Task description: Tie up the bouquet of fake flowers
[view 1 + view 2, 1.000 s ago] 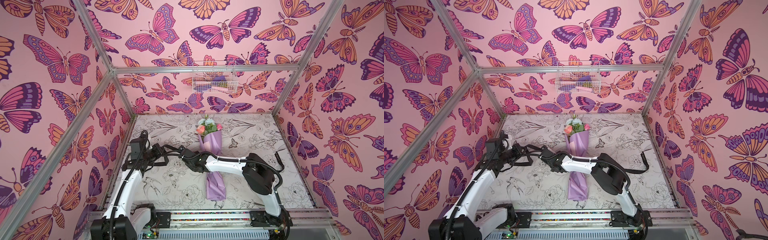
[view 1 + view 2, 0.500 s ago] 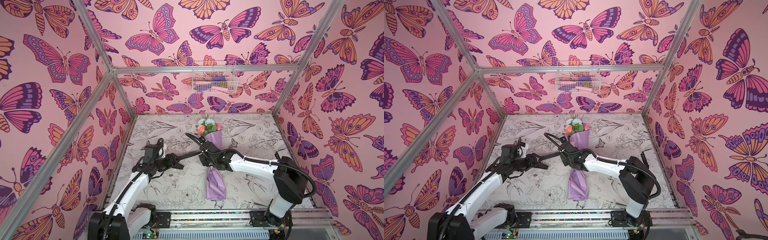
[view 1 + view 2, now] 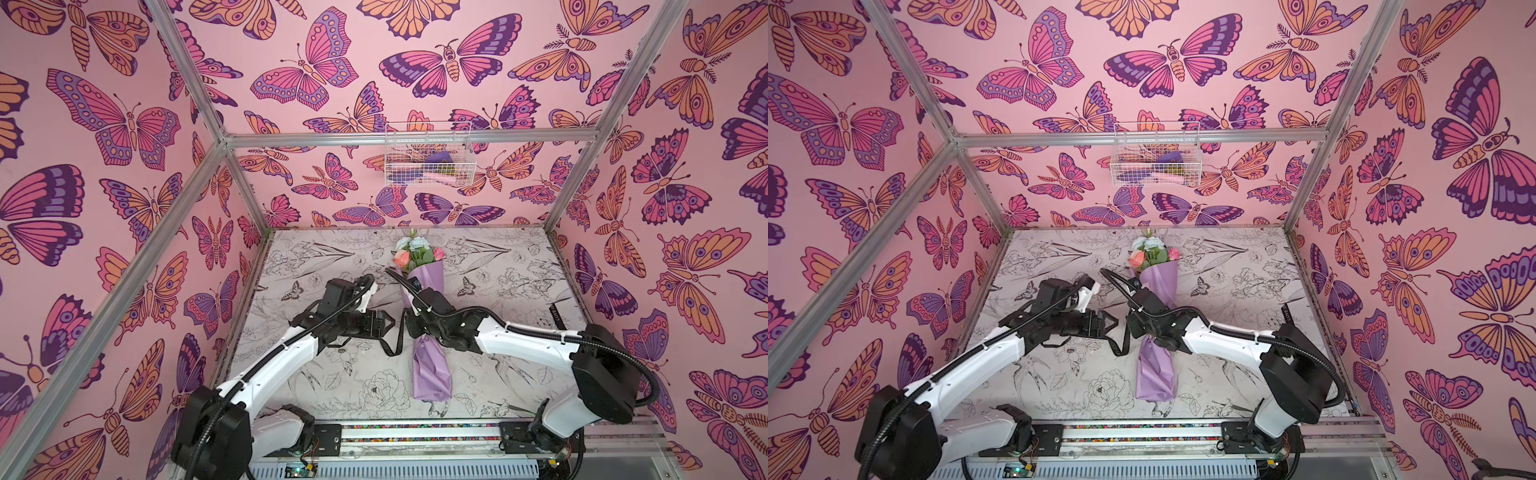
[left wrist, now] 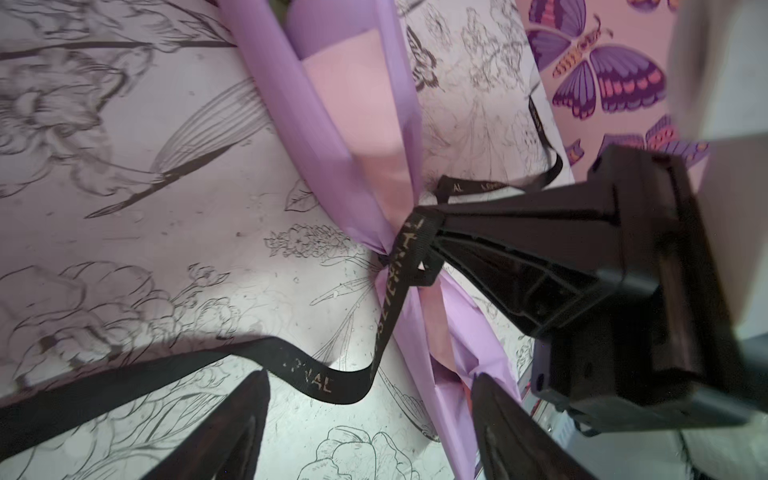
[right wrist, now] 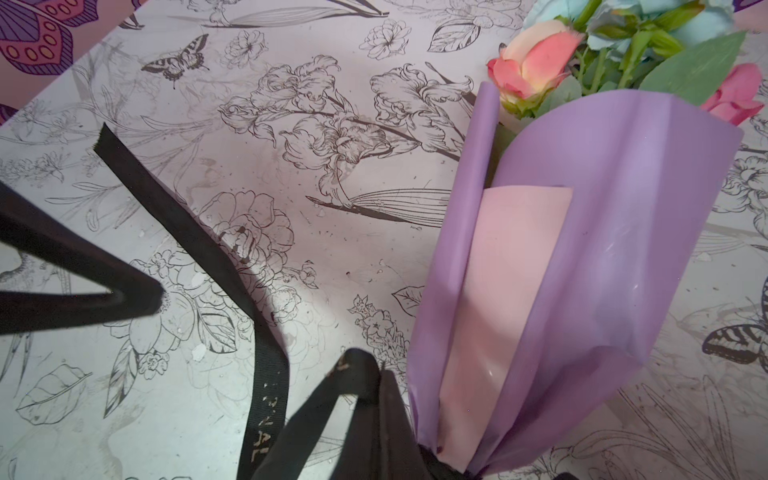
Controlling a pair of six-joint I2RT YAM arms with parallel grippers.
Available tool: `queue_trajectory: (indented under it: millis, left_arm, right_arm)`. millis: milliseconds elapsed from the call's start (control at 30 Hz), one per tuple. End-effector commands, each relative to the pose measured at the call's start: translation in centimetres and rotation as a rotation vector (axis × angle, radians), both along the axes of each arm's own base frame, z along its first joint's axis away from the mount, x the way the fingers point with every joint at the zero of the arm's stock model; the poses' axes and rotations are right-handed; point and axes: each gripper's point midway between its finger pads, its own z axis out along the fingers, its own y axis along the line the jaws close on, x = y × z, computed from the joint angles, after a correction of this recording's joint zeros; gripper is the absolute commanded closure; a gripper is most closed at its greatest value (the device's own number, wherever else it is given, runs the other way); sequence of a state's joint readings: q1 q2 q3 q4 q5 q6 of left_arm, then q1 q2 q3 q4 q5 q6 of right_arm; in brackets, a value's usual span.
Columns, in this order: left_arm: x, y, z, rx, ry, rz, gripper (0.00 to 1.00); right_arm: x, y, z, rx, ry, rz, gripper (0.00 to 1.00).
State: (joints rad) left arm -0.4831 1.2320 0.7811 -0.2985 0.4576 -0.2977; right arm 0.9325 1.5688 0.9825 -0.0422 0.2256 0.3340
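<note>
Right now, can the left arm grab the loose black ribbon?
Probably yes. The left tool hangs open near the long black ribbon with pale lettering, whose slack lies bare on the printed table. The right tool pinches it only at the waist of the lilac-wrapped flower bouquet.

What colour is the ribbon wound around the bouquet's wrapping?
The ribbon is black with pale gold lettering; the left wrist view shows it best.

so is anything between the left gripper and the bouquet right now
Yes. A loose tail of the black ribbon runs across between the open left gripper and the bouquet, and the right gripper is shut on that ribbon at the wrapper's cinched waist.
</note>
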Motion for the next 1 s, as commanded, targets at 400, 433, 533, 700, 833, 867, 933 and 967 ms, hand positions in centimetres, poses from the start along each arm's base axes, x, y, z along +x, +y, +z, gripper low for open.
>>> queue_trajectory:
  millis: [400,433,533,700,833,867,933,967]
  left_arm:
    - [1.4,-3.8,-3.3,-0.020,-0.084,-0.012,0.39]
    - [1.6,-3.9,-3.2,-0.031,-0.090,-0.004,0.41]
    - [2.2,-3.9,-3.4,-0.033,-0.091,0.018,0.47]
    - [2.8,-4.6,-3.7,-0.053,-0.079,0.024,0.51]
    - [3.5,-4.9,-3.8,-0.054,-0.084,0.038,0.64]
    - [3.7,-4.9,-3.8,-0.053,-0.087,0.042,0.67]
    - [4.0,-5.0,-3.4,-0.059,-0.096,0.049,0.68]
    - [4.2,-5.1,-3.1,-0.065,-0.103,0.054,0.68]
  right_arm:
    - [0.3,-0.6,1.4,0.097,0.007,-0.039,1.00]
    - [0.3,-0.6,1.4,0.098,0.007,-0.039,1.00]
    - [0.2,-0.6,1.7,0.105,0.003,-0.039,1.00]
    - [0.2,-0.6,1.5,0.105,0.009,-0.037,1.00]
    - [0.1,-0.5,1.4,0.106,0.015,-0.034,1.00]
    - [0.1,-0.5,1.4,0.106,0.016,-0.034,1.00]
    - [0.1,-0.5,1.3,0.104,0.018,-0.034,1.00]
    - [0.1,-0.6,1.3,0.104,0.018,-0.036,1.00]
